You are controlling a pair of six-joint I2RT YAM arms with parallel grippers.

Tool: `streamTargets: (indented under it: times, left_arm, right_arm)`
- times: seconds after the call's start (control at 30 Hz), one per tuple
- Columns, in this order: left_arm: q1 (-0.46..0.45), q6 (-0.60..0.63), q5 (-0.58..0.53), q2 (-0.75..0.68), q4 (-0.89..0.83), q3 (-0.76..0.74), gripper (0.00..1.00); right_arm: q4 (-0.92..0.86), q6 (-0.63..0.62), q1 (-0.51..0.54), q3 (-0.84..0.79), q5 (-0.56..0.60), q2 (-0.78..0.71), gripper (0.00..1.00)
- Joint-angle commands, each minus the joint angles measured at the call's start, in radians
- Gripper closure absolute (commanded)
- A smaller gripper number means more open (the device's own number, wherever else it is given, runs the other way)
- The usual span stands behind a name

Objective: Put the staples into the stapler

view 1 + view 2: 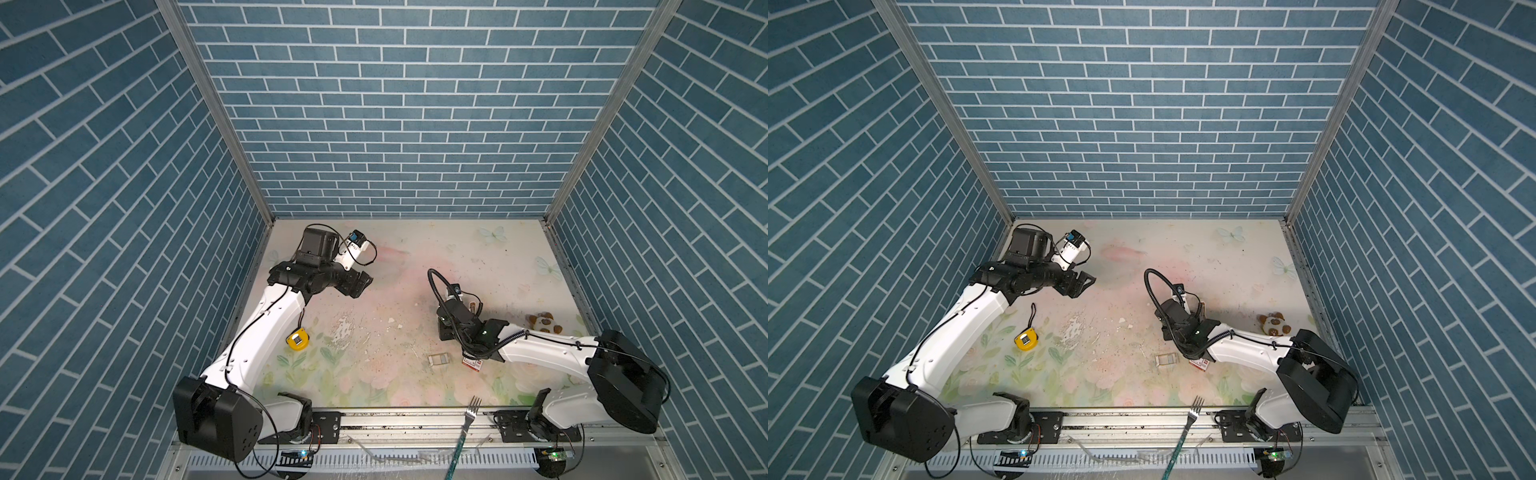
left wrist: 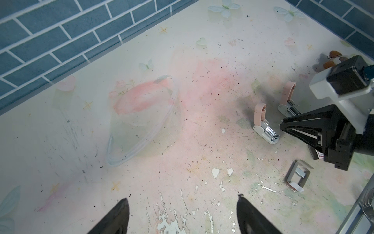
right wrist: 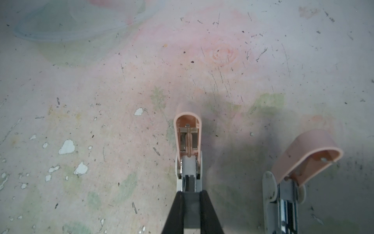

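Where the flowered tabletop (image 1: 374, 374) lies scuffed between the two arms, the left hand (image 2: 182, 200) hangs above its far left part, fingers spread wide and holding nothing. The right hand (image 3: 191, 193) is down near the middle right, its fingers drawn almost together on a flat grey strip (image 3: 190, 210). That strip is too blurred to tell whether it is staples. Right at its fingertips lies the stapler (image 3: 188, 141), with its white base flat on the tabletop and its long axis in line with the fingers. Its open metal channel faces the hand, and the hinged end, with the pink lid swung up, points away. A second stapler (image 3: 303, 162) lies just beside it, roughly parallel, lid also raised, untouched. Nearer the front edge, a pale tray (image 2: 289, 173) lies flat beside the right forearm, with the staples (image 2: 300, 172), a short silvery block, inside it. The white-and-red box (image 1: 472, 364) sits next to the tray, partly under the arm.
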Motion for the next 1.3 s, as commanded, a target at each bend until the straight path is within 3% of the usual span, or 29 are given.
streamTargets:
  times: [0.0,1.27]
  left_arm:
    - [0.016,-0.017,0.024,-0.004,0.013,-0.003,0.15]
    - [0.044,-0.026,0.040,0.013,0.032,-0.022,0.15]
  right_arm:
    - [0.060,-0.035,-0.013,-0.015,-0.003,0.018,0.89]
    - [0.133,-0.030,-0.036,-0.031,-0.061,0.106,0.89]
